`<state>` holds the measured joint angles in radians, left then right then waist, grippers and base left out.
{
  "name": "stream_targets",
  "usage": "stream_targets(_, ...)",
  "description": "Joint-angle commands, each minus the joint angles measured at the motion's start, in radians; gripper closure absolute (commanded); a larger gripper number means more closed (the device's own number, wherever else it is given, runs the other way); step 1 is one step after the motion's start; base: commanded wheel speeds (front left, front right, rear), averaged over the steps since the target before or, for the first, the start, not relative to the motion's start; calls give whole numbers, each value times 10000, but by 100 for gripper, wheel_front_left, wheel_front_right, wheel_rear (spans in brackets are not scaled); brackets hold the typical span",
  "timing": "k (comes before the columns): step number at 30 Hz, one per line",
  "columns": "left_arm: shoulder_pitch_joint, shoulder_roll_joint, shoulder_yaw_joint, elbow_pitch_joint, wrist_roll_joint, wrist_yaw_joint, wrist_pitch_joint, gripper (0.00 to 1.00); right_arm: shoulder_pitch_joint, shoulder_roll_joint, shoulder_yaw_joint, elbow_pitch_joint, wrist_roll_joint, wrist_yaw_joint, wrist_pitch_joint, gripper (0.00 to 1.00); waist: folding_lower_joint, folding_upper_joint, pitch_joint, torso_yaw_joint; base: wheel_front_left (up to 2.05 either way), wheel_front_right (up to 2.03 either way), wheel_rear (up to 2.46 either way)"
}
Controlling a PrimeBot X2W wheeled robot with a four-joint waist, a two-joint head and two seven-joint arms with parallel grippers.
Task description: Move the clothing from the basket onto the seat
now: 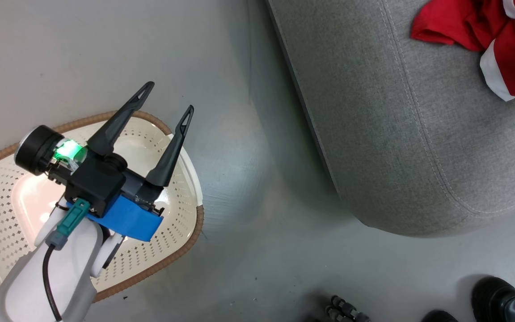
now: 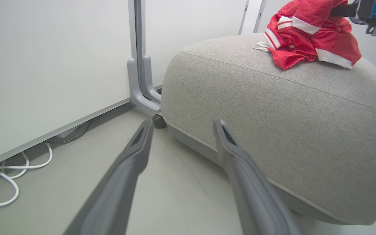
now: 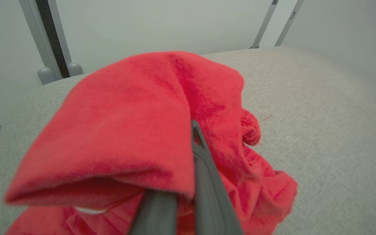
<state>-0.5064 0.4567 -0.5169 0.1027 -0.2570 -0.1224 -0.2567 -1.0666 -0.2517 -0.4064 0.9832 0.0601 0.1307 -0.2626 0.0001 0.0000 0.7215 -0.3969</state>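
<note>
The grey seat (image 1: 396, 134) fills the upper right of the head view, and a heap of red clothing (image 1: 463, 22) with white cuffs lies on its far corner. My right gripper (image 3: 189, 130) is shut on a fold of that clothing (image 3: 126, 124), which drapes over its fingers just above the seat (image 3: 321, 114). At the lower left, my left gripper (image 1: 170, 96) hangs open over the cream basket (image 1: 186, 250), holding nothing. In the left wrist view its spread fingers (image 2: 183, 122) point at the seat's side (image 2: 273, 107), with the clothing (image 2: 305, 36) and the right gripper (image 2: 341, 9) on top.
A person's black shoes (image 1: 501, 297) stand on the floor at the lower right, close to the seat. A white panel on a grey stand (image 2: 139, 81) rises behind the seat, with a white cable (image 2: 11, 176) looped on the floor beneath it.
</note>
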Motion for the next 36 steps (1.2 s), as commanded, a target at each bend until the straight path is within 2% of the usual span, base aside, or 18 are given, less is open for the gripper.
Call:
stream_targets(1,-156,-31,5,30,-23,73,-31,0,2,64,-7,-8,-69,1,-27,100,-1,0,-21,6,0,0,0)
stream_targets(2,-163,-51,-9,46,-27,74,-39,0,29,66,-14,6,-89,1,-27,81,-1,0,-37,13,0,0,0)
stream_targets(3,-172,-73,-20,66,-36,74,-45,0,59,60,-34,21,-114,1,-28,44,-1,0,-54,19,0,0,0)
stream_targets(4,-177,-85,-29,87,-40,74,-51,0,97,72,-67,85,-99,1,-28,0,-1,0,-75,25,0,0,0)
stream_targets(21,-94,-393,-128,483,-93,69,-89,0,575,207,-258,-117,-535,1,-31,0,-1,0,-536,167,0,0,0)
stream_targets(30,233,-1207,-153,821,-130,-4,-94,0,1896,-32,-68,-1090,-1170,1,-31,0,-1,0,-1637,723,0,0,0)
stream_targets(36,764,-1837,240,1076,-228,-25,-94,0,3077,168,211,-1702,-1008,1,-31,0,-1,0,-2670,1161,0,0,0)
